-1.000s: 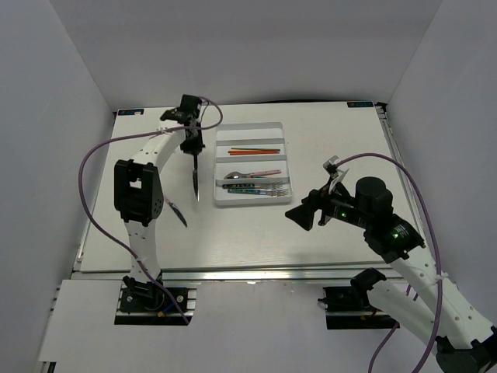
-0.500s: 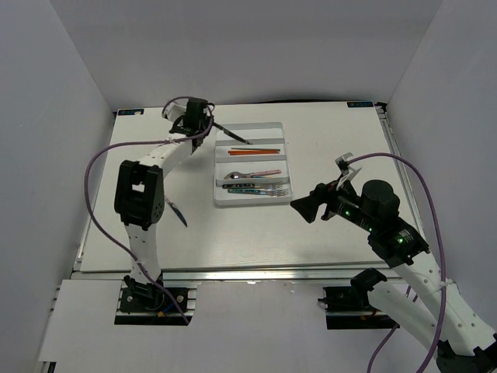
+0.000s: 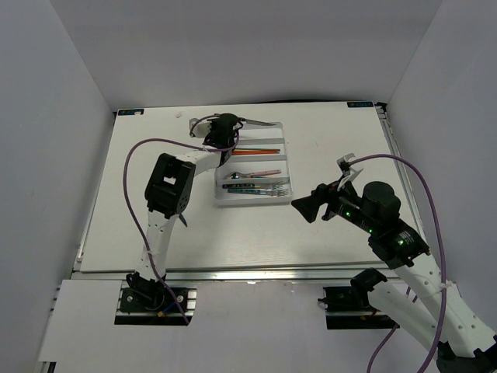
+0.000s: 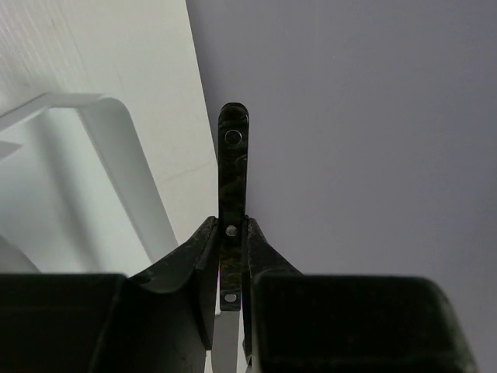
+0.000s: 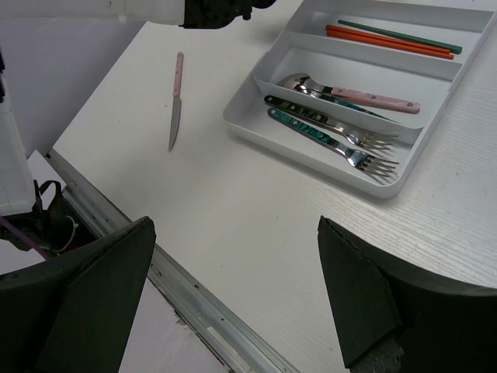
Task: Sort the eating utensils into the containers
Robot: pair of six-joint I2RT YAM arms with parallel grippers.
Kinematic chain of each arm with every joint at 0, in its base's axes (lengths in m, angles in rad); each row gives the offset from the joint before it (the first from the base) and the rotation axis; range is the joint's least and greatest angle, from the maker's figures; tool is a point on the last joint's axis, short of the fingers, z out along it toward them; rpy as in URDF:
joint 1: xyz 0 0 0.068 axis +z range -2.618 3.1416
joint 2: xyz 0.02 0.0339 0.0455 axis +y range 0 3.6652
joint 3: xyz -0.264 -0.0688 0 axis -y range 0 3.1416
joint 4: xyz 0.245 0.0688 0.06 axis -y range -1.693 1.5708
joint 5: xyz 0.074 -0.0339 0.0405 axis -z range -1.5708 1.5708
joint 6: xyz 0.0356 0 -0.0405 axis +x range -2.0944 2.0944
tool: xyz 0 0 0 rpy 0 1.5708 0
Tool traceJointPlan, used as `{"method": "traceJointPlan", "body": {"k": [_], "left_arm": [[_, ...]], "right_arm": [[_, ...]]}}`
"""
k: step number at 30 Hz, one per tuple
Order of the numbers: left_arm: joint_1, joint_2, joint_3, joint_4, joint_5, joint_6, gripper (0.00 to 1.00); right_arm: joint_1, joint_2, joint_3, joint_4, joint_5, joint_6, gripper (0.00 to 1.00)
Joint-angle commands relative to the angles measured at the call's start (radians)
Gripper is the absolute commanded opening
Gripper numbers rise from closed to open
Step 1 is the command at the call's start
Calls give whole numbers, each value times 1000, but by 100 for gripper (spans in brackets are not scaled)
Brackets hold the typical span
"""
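My left gripper [image 3: 233, 122] [image 4: 231, 252] is shut on a dark-handled knife [image 3: 260, 121] [image 4: 233, 163], held level over the far edge of the white tray [image 3: 288, 159] [image 4: 128, 167]. The riveted handle sticks out past the fingertips. The tray's compartments hold orange-red and dark chopsticks [image 3: 255, 151] [image 5: 392, 37], a pink-handled spoon [image 3: 252, 174] [image 5: 353, 93] and forks [image 3: 260, 189] [image 5: 334, 136]. A pink-handled knife [image 5: 176, 101] lies on the table left of the tray. My right gripper [image 3: 304, 208] [image 5: 233, 299] hovers open and holds nothing, near the tray's front right corner.
White walls close in the table on the left, back and right. The metal rail of the table's near edge [image 5: 155, 272] runs just below my right gripper. The left arm's purple cable [image 3: 136, 167] loops over the table's left side.
My left arm has swung right from beside the tray to over its far edge. The dark-handled knife has turned from pointing toward the table's near edge to pointing right. The right arm drew back slightly to the right.
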Motion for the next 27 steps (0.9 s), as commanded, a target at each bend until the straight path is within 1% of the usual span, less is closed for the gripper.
{"method": "traceJointPlan", "body": {"k": [1,5,6,9,11,13,16,19,20,22,23,26,27], "left_arm": [[-1,6,60,71,-61,-29,0],[-7,48,86,75,-67,-29,1],[-8,58,98,72,-62,-26,4],[-11,92,141,60,-36,-10,7],[-16,85,137,54,-36,-6,13],[-25,72,106,62,-45,-6,18],[-36,43,50,71,-54,-16,19],[-44,16,-9,82,-58,-48,22],[-45,11,-21,86,-59,-55,26],[-48,-1,-43,82,-59,-60,28],[-50,-4,-47,82,-61,-60,34],[-50,-18,-66,88,-56,-69,49],[-50,-21,-64,85,-56,-69,56]], "right_arm": [[0,-2,7,29,8,-32,89],[0,-3,12,26,6,-44,89],[0,-3,13,25,6,-45,89],[0,-9,10,17,14,-55,89],[0,-11,3,17,19,-55,89],[0,-15,-2,17,17,-53,89],[0,-21,-7,19,11,-47,89],[0,-28,-7,17,8,-36,89],[0,-32,-5,16,6,-35,89],[0,-40,-7,6,6,-33,89],[0,-43,-5,5,5,-30,89],[0,-52,-5,-4,8,-30,89],[0,-52,-4,-7,8,-30,89]]}}
